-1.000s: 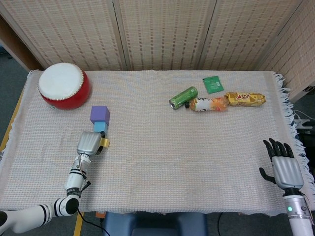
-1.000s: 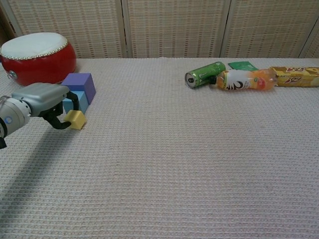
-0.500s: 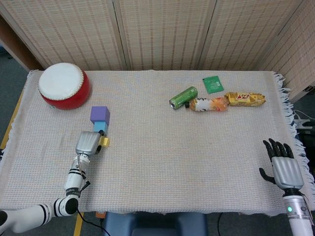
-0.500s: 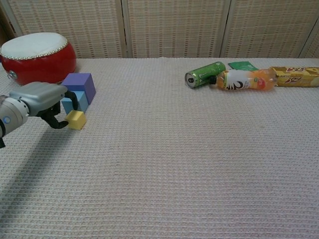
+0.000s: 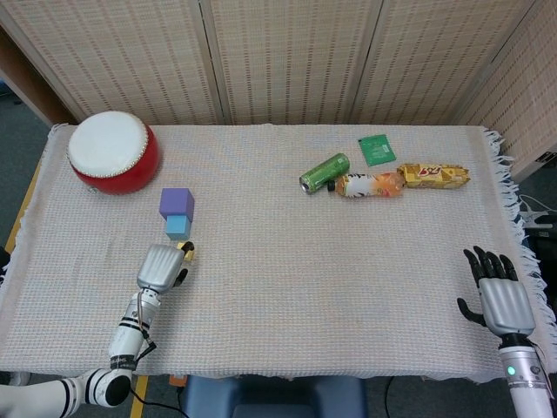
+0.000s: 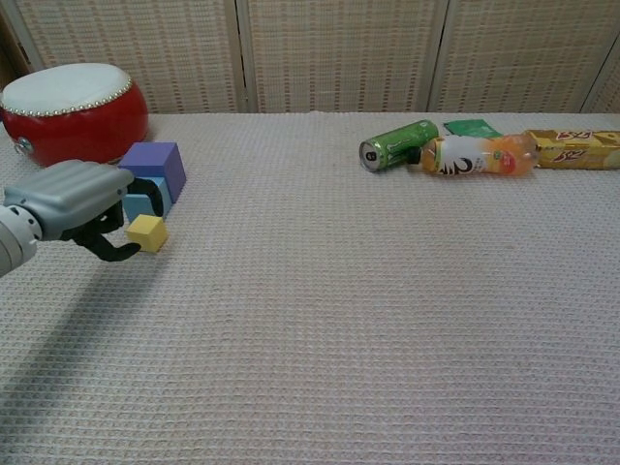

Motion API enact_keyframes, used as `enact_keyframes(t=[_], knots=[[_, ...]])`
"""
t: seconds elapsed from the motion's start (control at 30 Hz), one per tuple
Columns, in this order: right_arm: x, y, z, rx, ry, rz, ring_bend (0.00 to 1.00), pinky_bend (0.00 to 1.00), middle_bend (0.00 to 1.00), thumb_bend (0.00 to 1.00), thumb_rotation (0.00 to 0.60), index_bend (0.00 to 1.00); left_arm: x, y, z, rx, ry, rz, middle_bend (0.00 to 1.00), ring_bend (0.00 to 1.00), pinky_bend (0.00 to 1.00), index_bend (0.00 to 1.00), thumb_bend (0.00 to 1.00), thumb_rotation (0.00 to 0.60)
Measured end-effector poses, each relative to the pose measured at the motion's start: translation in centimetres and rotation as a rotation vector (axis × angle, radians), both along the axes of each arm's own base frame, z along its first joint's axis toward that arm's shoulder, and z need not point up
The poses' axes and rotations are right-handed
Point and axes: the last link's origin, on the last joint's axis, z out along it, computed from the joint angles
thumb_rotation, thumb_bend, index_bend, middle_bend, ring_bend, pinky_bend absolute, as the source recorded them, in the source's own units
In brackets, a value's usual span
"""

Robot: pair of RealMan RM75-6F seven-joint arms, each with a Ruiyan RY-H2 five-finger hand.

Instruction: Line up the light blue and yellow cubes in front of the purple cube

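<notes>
Left hand [image 6: 73, 205], fingers curled, next to small yellow foam cube [image 6: 147, 232] beside light blue cube [image 5: 177, 227] fronting purple cube [image 5: 177, 202], apparently aligning the row; right hand [image 5: 498, 294] idle, fingers spread, holding nothing.

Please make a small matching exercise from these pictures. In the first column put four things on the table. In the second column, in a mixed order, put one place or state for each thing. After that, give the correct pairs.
Column one
1. yellow cube
2. light blue cube
3. green can
4. right hand

Column two
A. lying on its side beside the orange bottle
B. open, holding nothing, near the table's right edge
C. directly in front of the purple cube
D. at the fingers of the left hand

Pairs: 1-D, 2-C, 3-A, 4-B
</notes>
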Motion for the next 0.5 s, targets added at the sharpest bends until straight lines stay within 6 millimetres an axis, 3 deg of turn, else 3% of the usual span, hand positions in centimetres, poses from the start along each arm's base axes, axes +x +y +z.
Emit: enact_keyframes(t=[0.2, 0.5], knots=[[0.0, 0.0, 0.0, -0.002, 0.000, -0.001, 0.00, 0.00, 0.00, 0.10, 0.522, 0.00, -0.1, -0.2, -1.2, -0.036, 0.068, -0.011, 1.00, 1.00, 1.00, 0.23, 0.35, 0.600], [0.0, 0.1, 0.3, -0.007, -0.003, -0.006, 0.00, 0.00, 0.00, 0.10, 0.521, 0.00, 0.4, -0.1, -2.4, -0.045, 0.171, -0.029, 1.00, 1.00, 1.00, 0.24, 0.35, 0.600]])
